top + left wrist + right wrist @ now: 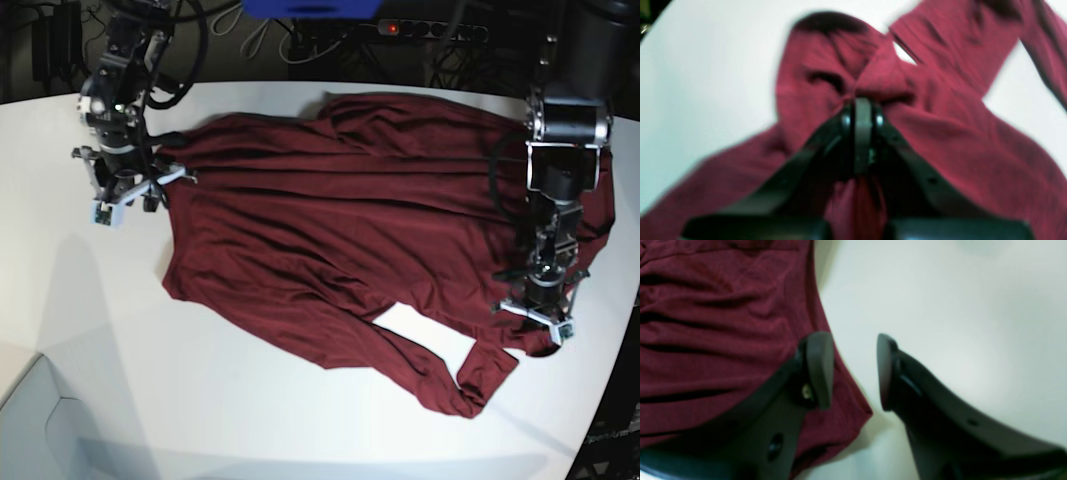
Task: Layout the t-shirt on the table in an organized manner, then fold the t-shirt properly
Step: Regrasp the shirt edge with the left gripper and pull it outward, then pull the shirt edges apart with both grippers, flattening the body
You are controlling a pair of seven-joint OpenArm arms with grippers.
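The soft, limp shirt [340, 220] lies wrinkled on the table [120, 330]; left gripper [863, 110] pinches its cloth, right gripper [853, 373] stands half open at the hem, a good hold

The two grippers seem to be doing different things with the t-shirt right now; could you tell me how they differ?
The left gripper is shut, pinching a bunch of the t-shirt; the right gripper stands open and holds nothing. Cloth runs between the left gripper's fingers, while the right gripper straddles the shirt's edge, one finger over fabric, the other over bare table. Both are black, and each works at an opposite side of the shirt.
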